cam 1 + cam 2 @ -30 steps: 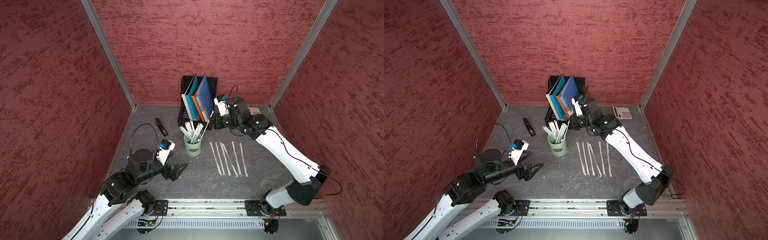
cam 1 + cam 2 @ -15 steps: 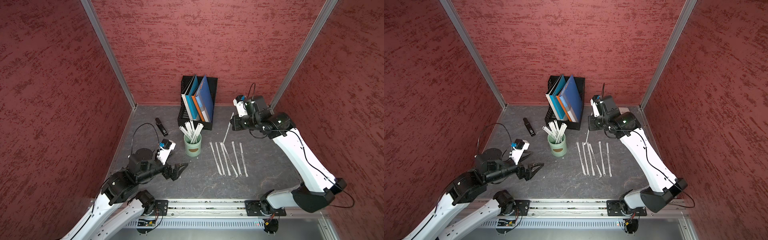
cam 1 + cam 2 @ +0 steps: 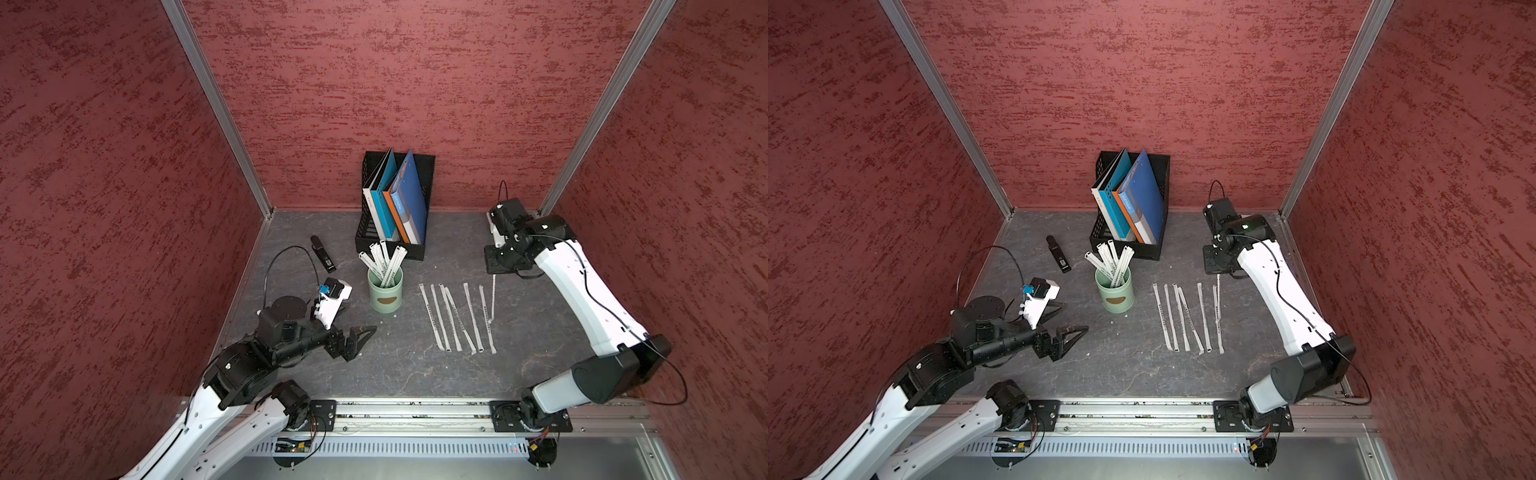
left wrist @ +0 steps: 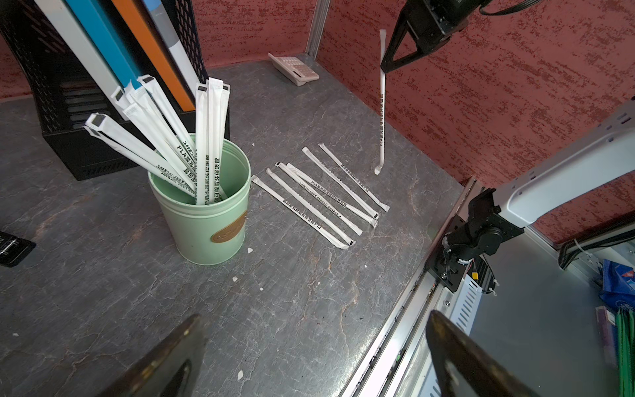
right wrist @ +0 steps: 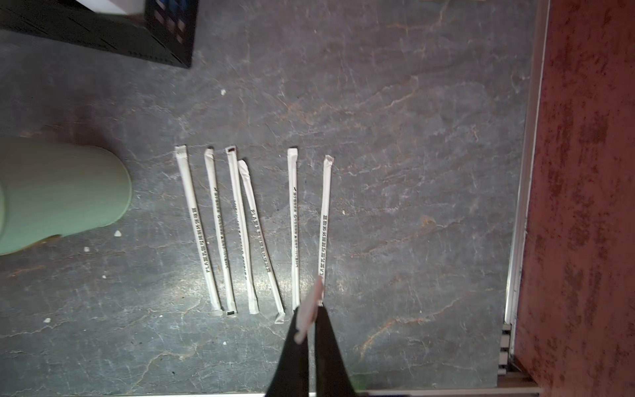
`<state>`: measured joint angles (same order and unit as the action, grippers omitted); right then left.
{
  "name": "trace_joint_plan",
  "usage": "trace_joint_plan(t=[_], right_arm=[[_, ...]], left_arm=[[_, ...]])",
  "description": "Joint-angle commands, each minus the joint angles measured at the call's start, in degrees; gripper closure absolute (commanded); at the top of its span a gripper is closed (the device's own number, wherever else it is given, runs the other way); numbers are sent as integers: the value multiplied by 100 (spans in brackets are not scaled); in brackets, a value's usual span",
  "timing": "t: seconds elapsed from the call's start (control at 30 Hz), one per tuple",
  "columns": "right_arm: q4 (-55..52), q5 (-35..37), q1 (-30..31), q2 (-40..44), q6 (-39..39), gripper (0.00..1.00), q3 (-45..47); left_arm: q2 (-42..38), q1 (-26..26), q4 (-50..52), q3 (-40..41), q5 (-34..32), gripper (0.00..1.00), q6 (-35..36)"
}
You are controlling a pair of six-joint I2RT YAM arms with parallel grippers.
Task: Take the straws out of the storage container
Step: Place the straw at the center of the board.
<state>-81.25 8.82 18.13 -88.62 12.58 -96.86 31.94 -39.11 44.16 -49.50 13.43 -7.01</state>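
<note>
The right tool (image 4: 383, 68) pinches the top of one flat white paper-wrapped straw (image 4: 382, 103). It hangs upright, its bent lower end still well above the dark grey veined desk (image 3: 415, 374), just beside a row of flat-lying straws (image 3: 453, 318). The remaining straws (image 3: 384, 259) fan out of the smooth mint-green cylindrical cup (image 3: 385, 295) with its brown oval label. The cup stands just in front of a black mesh rack (image 3: 368, 232) holding blue folders. The left tool (image 3: 1065, 319) gapes wide and empty, well above the desk.
</note>
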Motion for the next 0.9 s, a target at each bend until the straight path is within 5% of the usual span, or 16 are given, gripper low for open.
trace_joint_plan(t=[0.0, 0.47, 0.87], right_arm=[[-419, 89, -133, -200, -128, 100, 82], [-706, 189, -571, -1357, -445, 100, 257], [-116, -412, -1120, -2324, -528, 100, 408]], left_arm=[[0, 36, 46, 45, 11, 0, 58], [-4, 35, 54, 45, 37, 1, 61], [82, 35, 65, 45, 25, 1, 60]])
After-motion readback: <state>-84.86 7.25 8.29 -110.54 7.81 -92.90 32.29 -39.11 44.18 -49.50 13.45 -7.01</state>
